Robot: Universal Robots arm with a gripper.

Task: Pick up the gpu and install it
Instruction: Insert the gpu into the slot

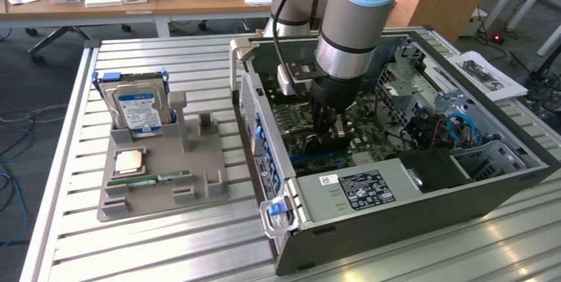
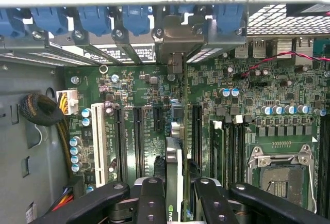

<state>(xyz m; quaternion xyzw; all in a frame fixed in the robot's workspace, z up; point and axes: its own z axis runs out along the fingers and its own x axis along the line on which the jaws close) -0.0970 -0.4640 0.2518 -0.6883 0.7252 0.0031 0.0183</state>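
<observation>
My gripper (image 1: 332, 136) reaches down into the open computer case (image 1: 491, 187), over the motherboard (image 2: 242, 95). It is shut on the gpu (image 2: 174, 162), a thin dark card seen edge-on in the wrist view with a black finger (image 2: 151, 195) on each side. The card stands upright between two long black expansion slots (image 2: 197, 131). Its metal end bracket (image 2: 175, 41) reaches the case's rear slot openings with their blue clips (image 2: 136, 17). Whether the card's lower edge sits in a slot is hidden.
A grey parts tray (image 1: 197, 187) at the exterior view's left holds an upright silver hard drive (image 1: 136, 111), a processor chip (image 1: 129, 162) and a green memory stick (image 1: 162, 179). Inside the case are the power supply (image 1: 364, 190), cables (image 2: 44, 110) and the processor socket (image 2: 281, 170).
</observation>
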